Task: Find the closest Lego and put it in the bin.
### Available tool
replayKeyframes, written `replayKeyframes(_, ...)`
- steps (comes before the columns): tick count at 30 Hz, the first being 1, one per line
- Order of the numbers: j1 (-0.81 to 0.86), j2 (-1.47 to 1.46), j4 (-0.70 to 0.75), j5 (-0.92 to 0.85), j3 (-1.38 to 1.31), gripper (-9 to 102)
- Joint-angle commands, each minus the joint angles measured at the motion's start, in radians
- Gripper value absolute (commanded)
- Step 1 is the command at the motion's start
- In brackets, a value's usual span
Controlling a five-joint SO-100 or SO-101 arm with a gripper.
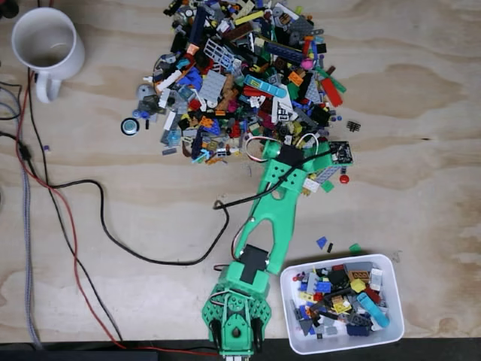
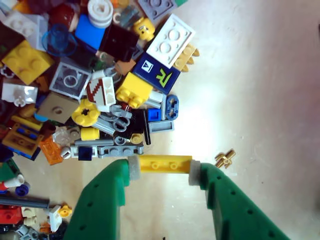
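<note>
A yellow Lego plate [image 2: 161, 163], long and thin with studs along its face, sits crosswise between the green gripper's [image 2: 162, 169] two fingertips in the wrist view, each end pressed against a pale pad [image 2: 133, 167], so the gripper is pinching it. It is held up above the table by the near edge of the Lego pile [image 2: 90, 85], in view just below a grey technic beam [image 2: 107, 149] and a yellow round piece [image 2: 85, 112], with a small gold piece [image 2: 225, 158] apart to its right on the bare plywood table [image 2: 260, 85].

In the fixed view the green arm [image 1: 272, 218] reaches up from its base at the bottom edge to the lower right rim of the large Lego pile [image 1: 248, 75]. The bin [image 1: 342, 342], a white tub holding mixed bricks, stands just right of the arm's base, well apart from the gripper. A white mug [image 1: 46, 45] stands at the upper left, and black and red cables [image 1: 98, 226] trail across the left of the table.
</note>
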Motion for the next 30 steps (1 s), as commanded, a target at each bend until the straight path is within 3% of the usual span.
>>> replayKeyframes(1, 0.075, 0.199, 0.069, -0.028, -0.089, 10)
replayKeyframes(10, 0.278, 0.482, 0.23, -0.103, -0.014, 10)
replayKeyframes(16, 0.535, 0.66, 0.267, -0.249, 0.107, 10)
replayKeyframes(25, 0.976, 0.793, 0.204, -0.552, 0.339, 10)
replayKeyframes(30, 1.062, 0.81, 0.089, -0.623, 0.456, 13)
